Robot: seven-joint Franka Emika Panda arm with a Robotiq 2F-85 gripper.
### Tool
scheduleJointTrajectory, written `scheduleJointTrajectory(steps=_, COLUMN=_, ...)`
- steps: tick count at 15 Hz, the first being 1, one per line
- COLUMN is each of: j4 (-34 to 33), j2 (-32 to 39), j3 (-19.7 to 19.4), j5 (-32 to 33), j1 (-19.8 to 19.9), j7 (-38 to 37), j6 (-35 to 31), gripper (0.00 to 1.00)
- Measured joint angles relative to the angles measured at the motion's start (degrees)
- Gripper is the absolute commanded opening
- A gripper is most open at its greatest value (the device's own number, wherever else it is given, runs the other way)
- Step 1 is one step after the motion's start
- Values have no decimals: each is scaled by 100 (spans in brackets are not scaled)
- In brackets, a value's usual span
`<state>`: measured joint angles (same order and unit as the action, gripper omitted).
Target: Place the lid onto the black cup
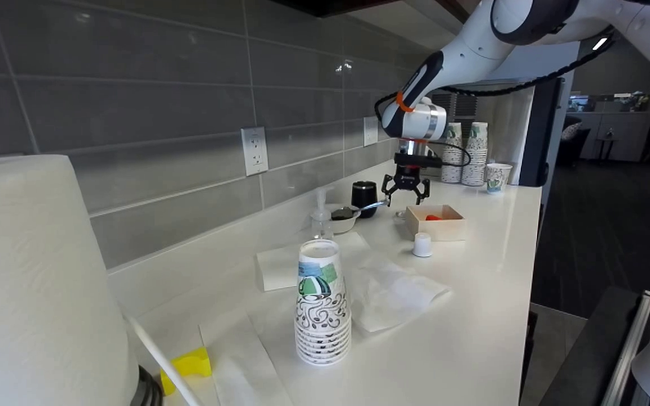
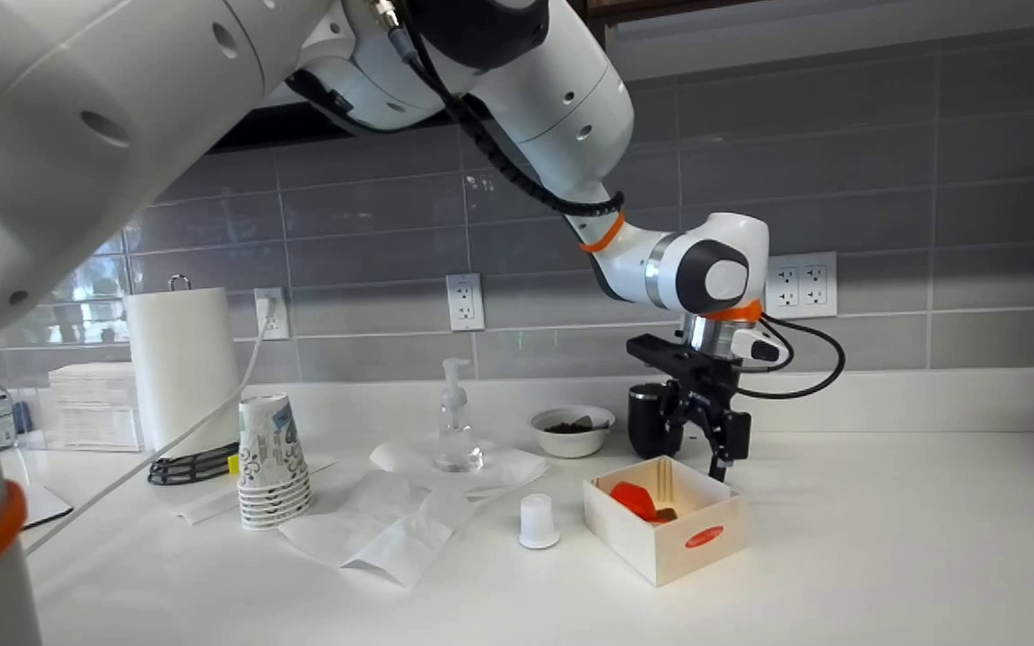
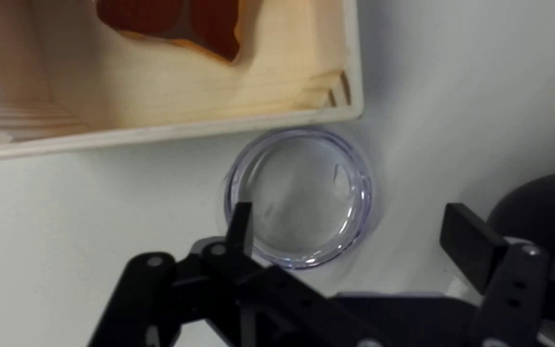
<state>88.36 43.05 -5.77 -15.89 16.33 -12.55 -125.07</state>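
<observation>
Wrist view: fingers (image 3: 472, 246) spread wide, empty, probably to straddle clear lid (image 3: 301, 197); lid flat on counter (image 3: 65, 231), close beside box (image 3: 162, 136), whose side likely limits how fingers come down; black cup (image 1: 364, 196) stands near back wall (image 2: 364, 242) in both exterior views, so carry looks short

Wrist view: lid (image 3: 301, 193) partly covered at its 8 o'clock rim by a finger (image 3: 240, 226) of the gripper (image 3: 350, 209); black cup (image 3: 547, 207) blurred, cut off at 3 o'clock, contact with the nearer finger can't be told. The wooden box (image 3: 210, 126) is cut off toward 10 o'clock. In an exterior view, black cup partly hidden at 3 o'clock by the gripper; dark bits (image 2: 564, 428) in the bowl (image 2: 562, 447) too small to be identified. In an exterior view, paper towel roll (image 1: 31, 270) is cut at 9 o'clock, arm (image 1: 477, 51) at 2.
</observation>
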Motion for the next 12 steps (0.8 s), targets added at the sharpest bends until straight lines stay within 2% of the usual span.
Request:
scheduleJointTrajectory(steps=6, j4=-17, j2=-427, j3=-261, j5=39, j1=-72, j7=-324, j6=695, gripper=100)
scheduleJointTrajectory(steps=12, j4=93, j2=-537, j3=-361, j5=97, j1=-183, j7=-444, j6=819, gripper=100)
